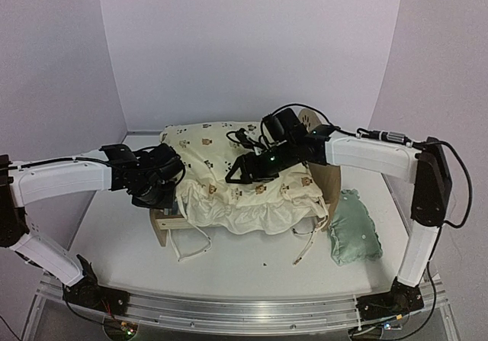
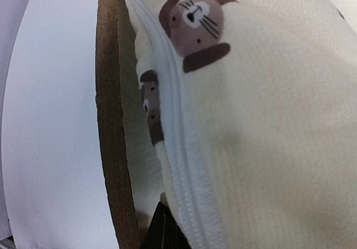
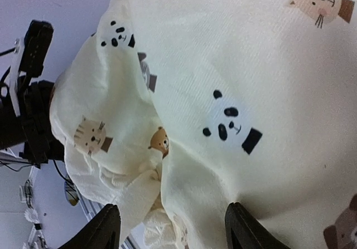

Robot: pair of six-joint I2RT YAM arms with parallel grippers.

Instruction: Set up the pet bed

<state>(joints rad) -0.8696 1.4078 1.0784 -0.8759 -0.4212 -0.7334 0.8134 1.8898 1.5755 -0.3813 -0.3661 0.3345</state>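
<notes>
Pet bed point(image 1: 159, 229) axis diagonal — headboard point(image 1: 311, 120) far right. Left pincer point(image 2: 163, 234) closed, hold unclear; right pincer point(image 3: 174, 226) spread, empty.

A mint green pillow point(image 1: 353, 228) lies on the white table point(image 1: 244, 268) (cream cushion point(image 1: 229, 165) nearby).

Light-wood pet bed point(image 1: 159, 231) sits upright dead centre, mostly buried under a cream cushion point(image 1: 229, 158). Its arched headboard point(image 1: 310, 120) with the paw cutout pokes up far right.
</notes>
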